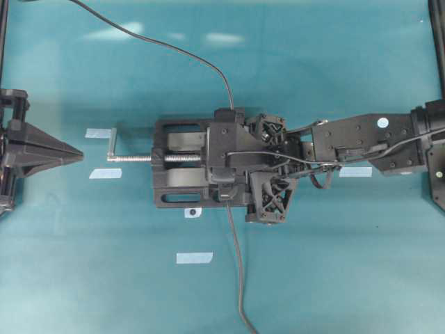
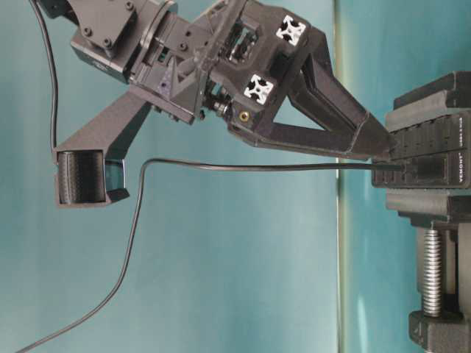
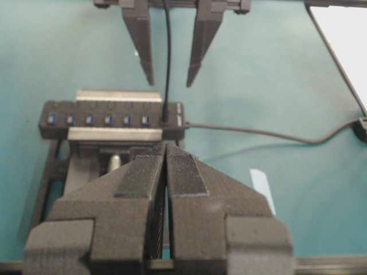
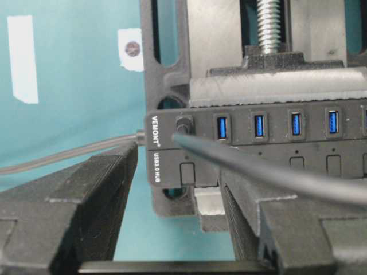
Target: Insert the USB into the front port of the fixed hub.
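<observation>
The right gripper [image 1: 240, 177] is extended from the table's right edge toward its middle, fingers spread wide, nothing held. The left gripper [image 1: 78, 154] is parked at the left edge, fingers [image 3: 143, 189] pressed together.

The fixed hub [image 4: 258, 143] is a long, thin black strip with a row of small blue slots and black buttons. White letters are printed on one end. It lies flat and level, squeezed in a black clamp in the middle of the tabletop. The USB [image 3: 166, 117] is a small black plug on a long thin black cable [image 2: 243, 166]. It stands plugged into the slot at the end of the row. A thicker dark cord leaves that same end.
</observation>
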`<state>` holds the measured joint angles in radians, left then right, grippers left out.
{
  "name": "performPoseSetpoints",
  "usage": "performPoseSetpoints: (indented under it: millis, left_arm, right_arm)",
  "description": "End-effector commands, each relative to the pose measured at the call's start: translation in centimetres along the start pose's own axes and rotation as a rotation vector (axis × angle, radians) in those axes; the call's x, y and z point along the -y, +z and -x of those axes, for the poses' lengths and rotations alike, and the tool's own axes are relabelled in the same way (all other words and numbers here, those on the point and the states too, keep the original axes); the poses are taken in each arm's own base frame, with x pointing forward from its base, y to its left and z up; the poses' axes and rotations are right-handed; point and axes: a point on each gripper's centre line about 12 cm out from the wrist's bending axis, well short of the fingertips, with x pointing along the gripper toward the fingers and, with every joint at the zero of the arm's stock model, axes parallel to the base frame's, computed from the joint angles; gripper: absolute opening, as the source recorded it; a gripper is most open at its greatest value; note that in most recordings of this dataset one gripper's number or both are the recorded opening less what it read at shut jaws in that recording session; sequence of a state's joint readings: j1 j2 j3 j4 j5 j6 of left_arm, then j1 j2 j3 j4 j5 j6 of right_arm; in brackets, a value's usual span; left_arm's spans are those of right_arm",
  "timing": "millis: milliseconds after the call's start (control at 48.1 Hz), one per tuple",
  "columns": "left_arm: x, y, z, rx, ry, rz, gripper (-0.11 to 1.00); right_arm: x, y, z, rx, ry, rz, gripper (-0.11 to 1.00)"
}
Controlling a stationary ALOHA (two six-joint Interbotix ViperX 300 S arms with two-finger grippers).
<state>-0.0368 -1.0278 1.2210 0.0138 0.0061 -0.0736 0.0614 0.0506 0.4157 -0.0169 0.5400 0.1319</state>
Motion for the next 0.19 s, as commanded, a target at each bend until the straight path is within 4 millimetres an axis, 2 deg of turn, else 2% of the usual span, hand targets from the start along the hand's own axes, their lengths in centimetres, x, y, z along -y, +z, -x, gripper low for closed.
performPoseSetpoints:
  millis: [0, 166]
  left_arm:
    - [0.06, 0.57, -0.07, 0.018, -0.003, 0.0, 0.0]
    - [0.06, 0.57, -0.07, 0.018, -0.003, 0.0, 0.0]
  right_arm:
    - [-0.22, 0.89, 1.47, 0.049, 0.008, -0.007, 0.62]
    - [-0.25, 0.67, 1.73, 0.053, 0.009, -0.006, 0.62]
